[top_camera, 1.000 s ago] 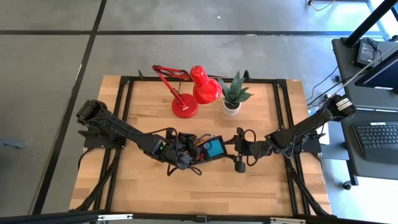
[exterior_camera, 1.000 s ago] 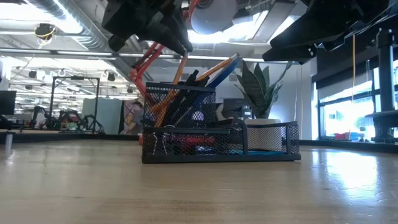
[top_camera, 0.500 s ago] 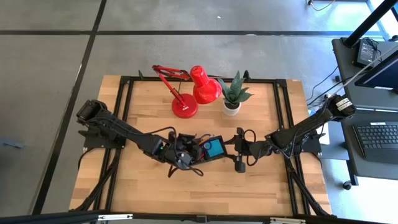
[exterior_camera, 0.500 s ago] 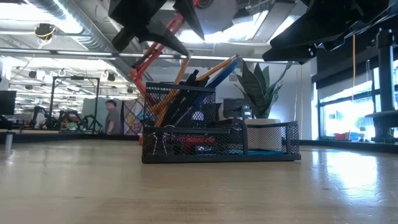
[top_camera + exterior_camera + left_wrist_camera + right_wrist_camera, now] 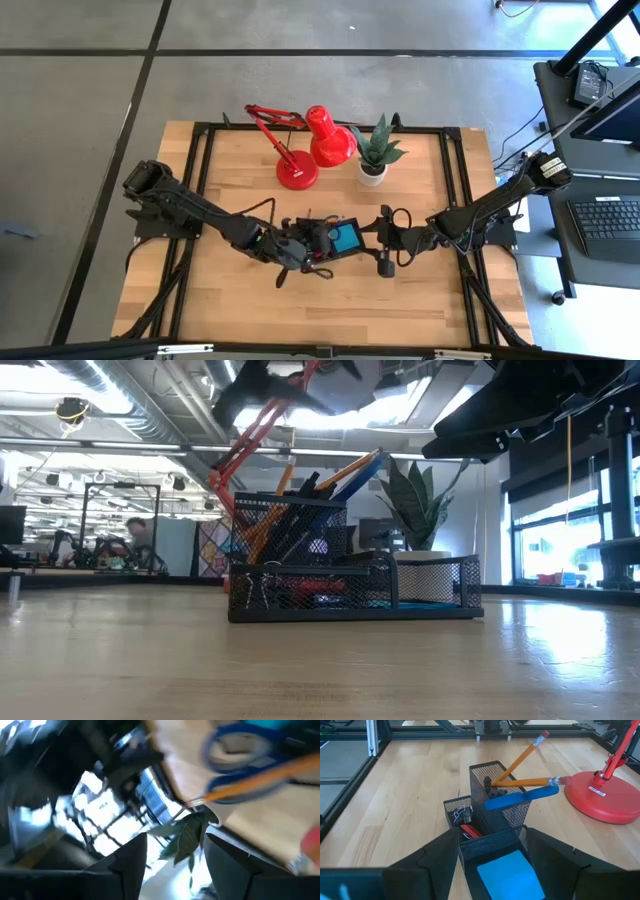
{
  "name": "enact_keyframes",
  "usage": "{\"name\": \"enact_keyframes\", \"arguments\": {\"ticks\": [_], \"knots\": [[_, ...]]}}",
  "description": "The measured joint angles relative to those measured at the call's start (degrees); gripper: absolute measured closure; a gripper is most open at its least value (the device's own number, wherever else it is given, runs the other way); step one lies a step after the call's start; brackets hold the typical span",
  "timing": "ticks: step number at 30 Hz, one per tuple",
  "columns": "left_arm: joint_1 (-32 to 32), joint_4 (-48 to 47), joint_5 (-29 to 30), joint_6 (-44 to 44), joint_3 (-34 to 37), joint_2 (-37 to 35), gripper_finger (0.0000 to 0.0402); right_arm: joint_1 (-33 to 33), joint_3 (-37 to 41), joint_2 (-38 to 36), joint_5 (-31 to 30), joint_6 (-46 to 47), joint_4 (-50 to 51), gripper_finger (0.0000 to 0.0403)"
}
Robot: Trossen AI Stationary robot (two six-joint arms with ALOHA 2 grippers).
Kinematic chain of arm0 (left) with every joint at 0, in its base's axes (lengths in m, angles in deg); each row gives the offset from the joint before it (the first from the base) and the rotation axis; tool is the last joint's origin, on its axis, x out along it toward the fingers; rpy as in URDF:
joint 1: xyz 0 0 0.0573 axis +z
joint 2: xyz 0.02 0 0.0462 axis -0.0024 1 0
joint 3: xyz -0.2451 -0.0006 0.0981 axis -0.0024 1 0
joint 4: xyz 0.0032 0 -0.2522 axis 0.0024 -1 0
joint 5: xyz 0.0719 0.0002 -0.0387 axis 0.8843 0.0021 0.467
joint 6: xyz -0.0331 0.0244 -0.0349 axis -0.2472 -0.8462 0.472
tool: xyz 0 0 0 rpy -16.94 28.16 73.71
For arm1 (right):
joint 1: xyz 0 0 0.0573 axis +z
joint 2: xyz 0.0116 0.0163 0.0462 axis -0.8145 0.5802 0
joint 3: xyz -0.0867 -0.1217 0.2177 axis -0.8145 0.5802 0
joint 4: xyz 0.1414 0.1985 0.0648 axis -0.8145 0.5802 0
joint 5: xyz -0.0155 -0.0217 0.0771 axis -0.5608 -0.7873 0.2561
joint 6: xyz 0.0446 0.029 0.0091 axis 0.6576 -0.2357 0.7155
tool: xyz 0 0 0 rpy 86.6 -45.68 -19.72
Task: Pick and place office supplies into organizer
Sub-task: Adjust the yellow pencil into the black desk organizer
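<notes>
The black mesh organizer [image 5: 492, 827] stands mid-table, also seen in the high view [image 5: 335, 238] and the low view [image 5: 350, 575]. Its tall cup [image 5: 500, 795] holds orange pencils [image 5: 522, 757] and blue-handled scissors [image 5: 520, 799], leaning on the rim. A blue note pad [image 5: 510, 880] lies in the front compartment and a small black clip [image 5: 461, 813] in another. My left gripper [image 5: 290, 375] hovers open above the cup, with its fingers apart in the left wrist view [image 5: 175, 865]. My right gripper [image 5: 492, 865] stands open just right of the organizer, also seen from above [image 5: 375, 238].
A red desk lamp [image 5: 305, 145] with its round base [image 5: 602, 795] stands behind the organizer. A potted green plant [image 5: 375, 155] is beside the lamp. Bare wooden tabletop [image 5: 330, 300] lies toward the near edge. A black frame [image 5: 200, 200] runs along the table's sides.
My left gripper has opened, let go of an orange pencil, and risen above the cup, drifting slightly toward the table's right. The pencil has dropped a little deeper into the cup and leans there with the others.
</notes>
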Motion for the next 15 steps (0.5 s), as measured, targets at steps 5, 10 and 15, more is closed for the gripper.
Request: {"name": "enact_keyframes", "arguments": {"ticks": [5,10,15], "knots": [[0.0,9.7,6.8,25.4,0.0,0.0,0.0221,0.0,0.0,0.0,0.0,0.0,0.0,0.0169],[-0.2,10.5,13.8,48.1,0.0,-1.9,0.0230,0.0,0.0,0.0,0.0,-0.4,-0.2,0.0169],[-0.7,-1.3,7.7,76.2,0.0,-7.5,0.0233,0.0,0.0,0.0,0.0,-3.3,-1.1,0.0169]]}}
